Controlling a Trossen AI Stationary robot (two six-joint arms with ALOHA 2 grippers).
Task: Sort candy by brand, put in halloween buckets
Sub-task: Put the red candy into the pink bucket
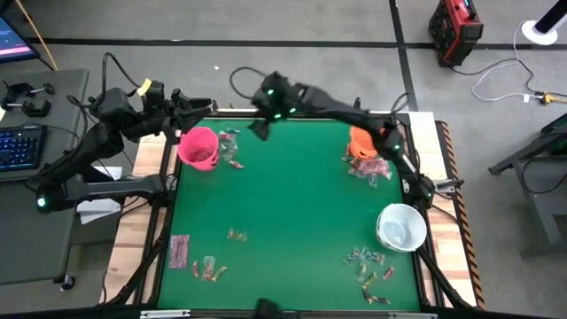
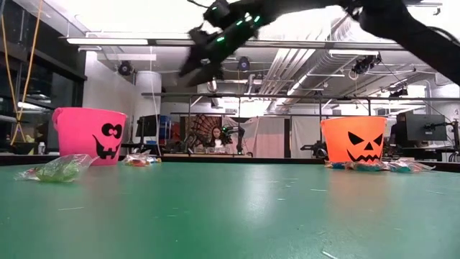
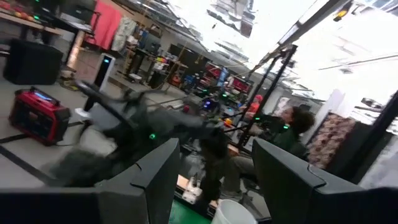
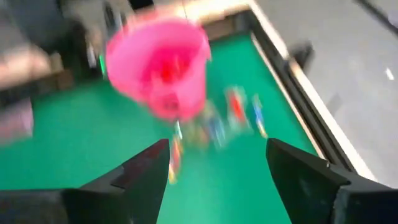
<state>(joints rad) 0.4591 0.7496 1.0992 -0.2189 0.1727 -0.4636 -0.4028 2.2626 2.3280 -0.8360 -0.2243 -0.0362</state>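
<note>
desk (image 1: 292, 221): green top, wooden edges at both sides
pink bucket (image 1: 198, 147): upright near the far left corner, candy (image 1: 232, 149) scattered just beside it
orange bucket (image 1: 362, 142): far right, wrapped sweets touching its base
white bucket (image 1: 400, 227): right edge
near left: loose pink and brown wrappers (image 1: 197, 262)
near right: cluster of mixed wrappers (image 1: 369, 268)

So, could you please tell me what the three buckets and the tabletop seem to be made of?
Pink bucket and orange bucket: likely smooth moulded plastic, printed faces. White bucket: probably translucent plastic. Tabletop: green, matte, perhaps felt or a mat.
</note>
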